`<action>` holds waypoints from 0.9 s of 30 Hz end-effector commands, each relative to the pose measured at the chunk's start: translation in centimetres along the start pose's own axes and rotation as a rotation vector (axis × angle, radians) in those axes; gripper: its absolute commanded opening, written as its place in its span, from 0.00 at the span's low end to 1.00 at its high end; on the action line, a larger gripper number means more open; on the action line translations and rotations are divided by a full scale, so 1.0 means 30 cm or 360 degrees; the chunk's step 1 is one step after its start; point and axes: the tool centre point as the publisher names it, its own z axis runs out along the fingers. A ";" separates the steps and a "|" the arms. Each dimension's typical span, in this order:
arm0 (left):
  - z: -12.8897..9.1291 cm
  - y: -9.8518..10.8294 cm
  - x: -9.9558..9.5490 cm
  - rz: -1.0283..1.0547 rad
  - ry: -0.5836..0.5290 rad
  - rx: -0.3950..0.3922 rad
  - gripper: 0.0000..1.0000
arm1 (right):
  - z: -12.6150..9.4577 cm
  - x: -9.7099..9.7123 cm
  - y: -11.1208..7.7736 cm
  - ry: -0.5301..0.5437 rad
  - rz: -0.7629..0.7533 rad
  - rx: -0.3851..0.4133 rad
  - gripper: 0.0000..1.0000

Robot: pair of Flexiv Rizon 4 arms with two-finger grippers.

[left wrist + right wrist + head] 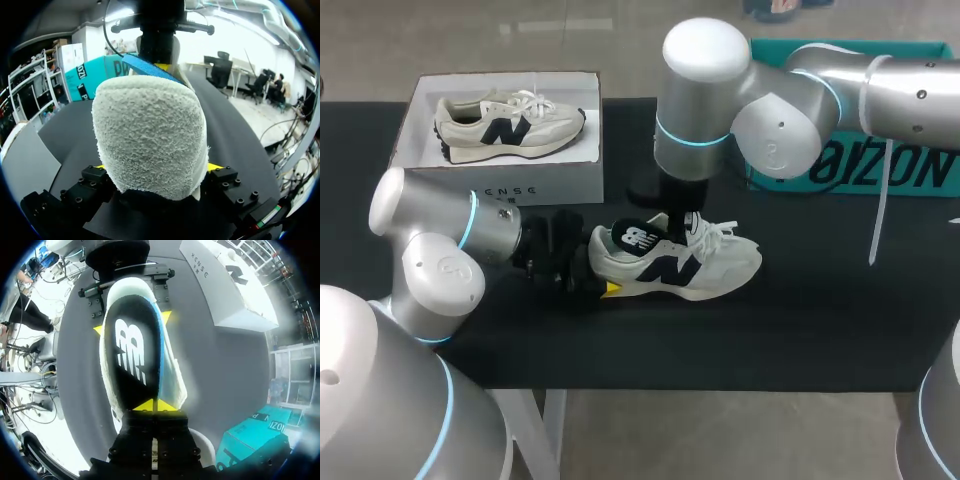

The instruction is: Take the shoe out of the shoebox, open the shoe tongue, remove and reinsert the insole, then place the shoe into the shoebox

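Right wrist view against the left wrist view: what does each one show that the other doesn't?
Only the right wrist view shows the insole's black printed top, its middle pinched in the right gripper. Only the left wrist view shows the shoe's fuzzy heel from behind. Both show the left gripper's yellow tips at the heel and the teal box.

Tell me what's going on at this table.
The left gripper is shut on a shoe at its heel. The shoe lies on the table in front of the shoebox. The right gripper pinches the insole, which sticks partly out of the shoe. Whether it is coming out or going back in cannot be told. A second shoe lies in the shoebox.
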 end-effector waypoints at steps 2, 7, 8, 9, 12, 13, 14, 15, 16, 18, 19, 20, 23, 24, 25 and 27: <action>0.014 0.009 -0.003 0.0000 -0.0004 0.0002 0.00 | -0.041 -0.002 -0.043 -0.0051 0.0035 -0.0155 0.00; 0.014 0.009 -0.003 0.0000 -0.0004 0.0002 0.00 | -0.065 -0.027 -0.001 -0.0090 0.0017 -0.0267 0.00; 0.014 0.009 -0.003 0.0000 -0.0004 0.0002 0.00 | -0.069 -0.032 0.011 -0.0095 0.0012 -0.0277 0.00; 0.014 0.009 -0.003 0.0000 -0.0004 0.0002 0.00 | -0.071 -0.036 0.018 -0.0102 0.0011 -0.0295 0.00; 0.014 0.009 -0.003 0.0000 -0.0004 0.0002 0.00 | -0.079 -0.054 0.054 -0.0097 0.0034 -0.0391 0.00; 0.014 0.009 -0.003 0.0000 -0.0004 0.0002 0.00 | -0.083 -0.059 0.067 -0.0096 0.0033 -0.0411 0.00; 0.014 0.009 -0.003 0.0000 -0.0004 0.0002 0.00 | -0.088 -0.065 0.080 -0.0084 0.0039 -0.0432 0.00; 0.014 0.009 -0.003 0.0000 -0.0004 0.0002 0.00 | -0.094 -0.071 0.093 -0.0081 0.0045 -0.0441 0.00; 0.014 0.009 -0.003 0.0000 -0.0004 0.0002 0.00 | -0.100 -0.078 0.104 -0.0081 0.0046 -0.0445 0.00; 0.014 0.009 -0.003 0.0000 -0.0004 0.0002 0.00 | -0.114 -0.093 0.125 -0.0084 0.0045 -0.0462 0.00; 0.014 0.009 -0.003 0.0000 -0.0004 0.0002 0.00 | -0.122 -0.100 0.133 -0.0087 0.0042 -0.0469 0.00; 0.014 0.009 -0.003 0.0000 -0.0004 0.0002 0.00 | -0.130 -0.108 0.141 -0.0090 0.0038 -0.0466 0.00; 0.014 0.009 -0.003 0.0000 -0.0004 0.0002 0.00 | -0.156 -0.124 0.157 -0.0098 0.0019 -0.0471 0.00; 0.014 0.009 -0.003 0.0000 -0.0004 0.0002 0.00 | -0.166 -0.129 0.161 -0.0102 0.0013 -0.0467 0.00; 0.014 0.009 -0.003 0.0000 -0.0004 0.0002 0.00 | -0.177 -0.132 0.164 -0.0108 0.0006 -0.0465 0.00; 0.014 0.009 -0.003 0.0000 -0.0004 0.0002 0.00 | -0.194 -0.136 0.164 -0.0120 0.0009 -0.0468 0.00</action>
